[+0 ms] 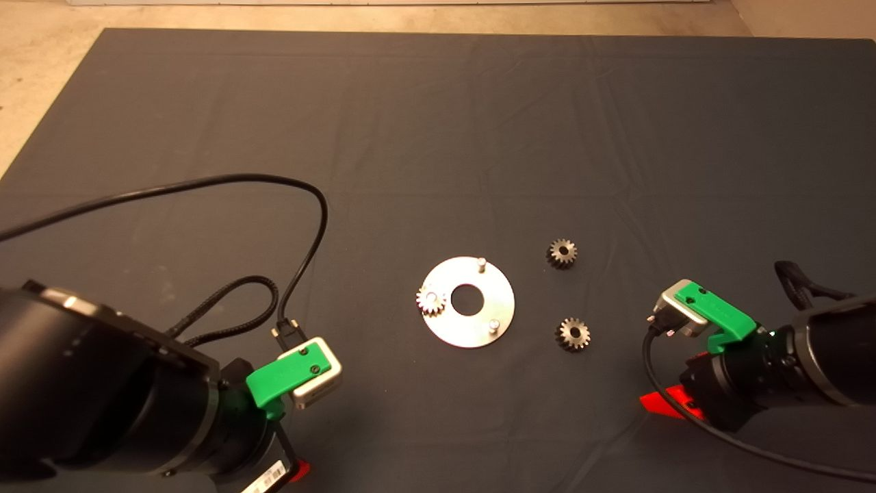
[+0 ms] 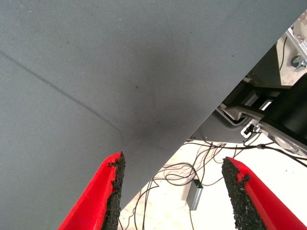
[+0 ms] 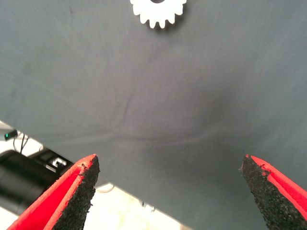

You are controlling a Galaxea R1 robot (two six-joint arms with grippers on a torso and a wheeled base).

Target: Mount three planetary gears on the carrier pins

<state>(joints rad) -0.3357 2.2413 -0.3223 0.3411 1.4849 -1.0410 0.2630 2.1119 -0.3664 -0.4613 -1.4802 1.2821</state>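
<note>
With one gear already seated on the disc at frame centre, the two loose gears lying right of it are judged small, hard and slippery, best pinched across the toothed rim by the right hand, whose fingers are spread apart.

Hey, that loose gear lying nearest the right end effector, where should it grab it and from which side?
Probably from straight above, pinching across the toothed rim. The gear lies flat on the mat, bore up, so only its rim offers opposing faces. It sits apart from the disc and the other loose gear, leaving finger room. The right end effector is open, with the gear ahead of it.
</note>
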